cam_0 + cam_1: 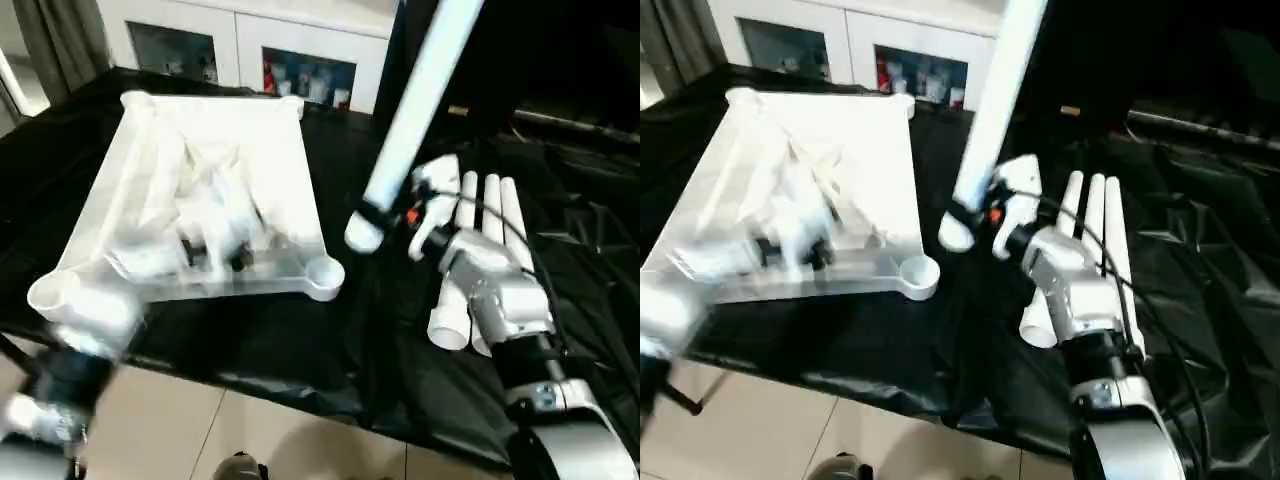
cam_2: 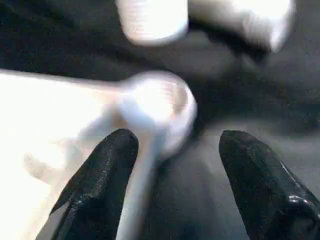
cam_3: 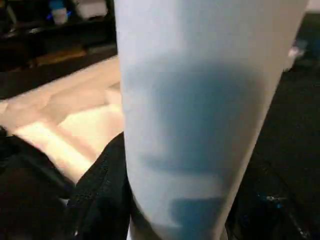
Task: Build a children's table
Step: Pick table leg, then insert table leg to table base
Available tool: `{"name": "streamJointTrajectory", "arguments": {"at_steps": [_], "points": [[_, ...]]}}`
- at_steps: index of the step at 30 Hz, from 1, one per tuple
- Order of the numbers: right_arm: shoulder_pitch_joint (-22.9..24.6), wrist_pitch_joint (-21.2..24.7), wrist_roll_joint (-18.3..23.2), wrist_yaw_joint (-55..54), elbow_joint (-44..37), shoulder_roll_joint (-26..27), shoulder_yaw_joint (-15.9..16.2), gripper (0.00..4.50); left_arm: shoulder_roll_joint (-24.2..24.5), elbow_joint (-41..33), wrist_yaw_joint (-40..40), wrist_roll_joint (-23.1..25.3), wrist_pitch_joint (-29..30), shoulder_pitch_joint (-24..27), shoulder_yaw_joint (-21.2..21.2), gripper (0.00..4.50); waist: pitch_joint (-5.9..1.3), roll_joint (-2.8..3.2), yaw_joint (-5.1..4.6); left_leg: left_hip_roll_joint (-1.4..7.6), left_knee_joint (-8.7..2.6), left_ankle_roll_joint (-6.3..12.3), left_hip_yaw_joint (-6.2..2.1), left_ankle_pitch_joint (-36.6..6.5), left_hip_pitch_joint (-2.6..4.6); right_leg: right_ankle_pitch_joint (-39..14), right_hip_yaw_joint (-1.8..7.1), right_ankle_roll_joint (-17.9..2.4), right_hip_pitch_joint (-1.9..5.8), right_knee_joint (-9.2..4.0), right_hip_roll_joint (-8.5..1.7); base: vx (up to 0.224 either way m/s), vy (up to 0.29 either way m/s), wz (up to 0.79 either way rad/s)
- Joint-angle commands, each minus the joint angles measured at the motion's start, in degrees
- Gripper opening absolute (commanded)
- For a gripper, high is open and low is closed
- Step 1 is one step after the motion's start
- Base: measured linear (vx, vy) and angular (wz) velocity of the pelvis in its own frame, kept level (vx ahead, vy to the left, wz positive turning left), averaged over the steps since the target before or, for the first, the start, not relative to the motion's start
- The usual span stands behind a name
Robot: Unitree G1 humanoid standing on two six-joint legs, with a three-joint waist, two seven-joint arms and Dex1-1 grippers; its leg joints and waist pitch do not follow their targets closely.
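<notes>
Left hand [image 2: 170,165] hangs open just over the top's [image 1: 215,190] near-right socket [image 1: 325,272]. Right of the top, right hand [image 1: 385,218] clamps a leg [image 1: 415,100] near its fat end, three spares [image 1: 485,240] beyond. Light, stiff, slick plastic, so I'd grip low.

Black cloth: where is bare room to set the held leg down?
The black cloth is bare along the near edge, below the table top, and between its corner socket and the spare legs. Crowded: around those legs, by the right end effector.
</notes>
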Motion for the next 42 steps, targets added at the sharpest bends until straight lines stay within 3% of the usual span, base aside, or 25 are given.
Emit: {"name": "streamJointTrajectory", "arguments": {"at_steps": [1,4,5,9,10,14,23,34,38,39,42], "points": [[-0.2,-0.3,-0.2,0.9,-1.2,-1.2,-0.2,1.93,-0.4,5.6,1.1,3.7,-2.9,-2.5,-0.9,3.12,-4.41,1.03,-0.5,3.9,-5.81,-3.87,-1.54,-16.4,1.69,-15.3,3.35,-9.4,2.19,-4.44,-4.48,0.0,0.0,0.0],[0.0,-0.6,-0.3,1.2,-1.2,-1.3,-0.2,1.93,-0.7,9.9,1.1,5.3,-5.3,-4.3,-1.3,3.12,-4.43,1.06,-0.5,4.16,-5.9,-4.79,-1.97,-18.6,1.73,-18.3,3.32,-9.0,2.26,-4.5,-4.94,0.0,0.0,0.0],[0.2,-0.5,-0.3,1.4,-1.5,-1.4,-0.1,1.93,-0.8,11.7,0.9,5.8,-6.2,-5.1,-1.3,3.12,-4.47,1.37,-0.46,4.16,-5.89,-4.87,-2.0,-18.7,1.77,-18.2,3.31,-9.2,2.22,-4.5,-4.98,0.0,0.0,0.0],[0.9,0.1,-0.1,1.9,-2.6,-1.5,0.1,1.93,-0.8,14.4,-0.9,5.3,-6.5,-6.9,-1.1,3.12,-4.65,1.28,-0.44,4.16,-5.71,-4.53,-1.83,-17.3,1.77,-14.9,3.32,-10.6,2.2,-4.19,-4.92,0.0,0.0,0.0],[1.3,0.3,0.0,2.0,-3.2,-1.6,0.2,1.93,-0.8,15.5,-2.2,4.8,-6.5,-7.6,-0.9,2.94,-4.66,1.66,-0.33,4.16,-5.7,-4.35,-1.83,-16.8,1.79,-13.9,3.3,-11.0,2.19,-4.11,-4.9,0.0,0.0,0.0],[2.2,0.9,0.2,2.3,-4.2,-2.0,0.3,1.93,-0.4,18.0,-5.6,4.9,-7.0,-8.5,-0.9,2.5,-4.7,1.53,-0.5,4.2,-5.7,-4.35,-1.78,-16.6,1.72,-12.3,3.22,-12.0,2.27,-3.89,-4.83,0.0,0.0,0.0],[2.4,1.5,0.5,3.1,-4.5,-2.0,0.4,1.93,-0.5,21.9,-7.4,5.0,-8.8,-10.2,0.8,1.96,-4.48,1.2,-0.41,4.34,-5.78,-4.42,-1.87,-18.9,1.85,-16.7,3.31,-11.6,2.14,-4.42,-5.2,0.0,0.0,0.0],[2.3,2.0,0.4,3.9,-4.7,-1.9,0.7,1.93,-0.9,25.8,-9.6,5.9,-10.2,-12.1,1.8,0.92,-4.59,1.3,-0.31,4.34,-5.75,-4.06,-1.81,-17.0,1.72,-14.4,3.3,-12.0,2.22,-4.13,-5.24,0.0,0.0,0.0],[2.3,2.0,0.4,4.0,-4.7,-1.8,0.8,1.93,-1.0,26.2,-10.0,6.6,-10.6,-12.0,1.3,0.64,-4.51,1.29,-0.3,4.4,-5.79,-4.17,-1.84,-17.7,1.77,-15.2,3.34,-12.0,2.18,-4.23,-5.32,0.0,0.0,0.0],[2.3,2.1,0.4,4.0,-4.8,-1.8,0.8,1.93,-1.0,26.3,-10.6,7.1,-10.7,-11.7,0.9,0.39,-4.44,1.4,-0.33,4.45,-5.88,-4.38,-1.93,-18.6,1.83,-16.5,3.33,-11.6,2.13,-4.39,-5.36,0.0,0.0,0.0],[2.2,2.1,0.4,4.1,-4.7,-1.7,0.8,1.93,-0.8,26.5,-11.2,7.6,-11.1,-11.4,0.5,0.29,-4.51,1.41,-0.34,4.47,-5.91,-4.64,-1.97,-18.9,1.87,-16.3,3.34,-11.7,2.08,-4.33,-5.36,0.0,0.0,0.0]]}}
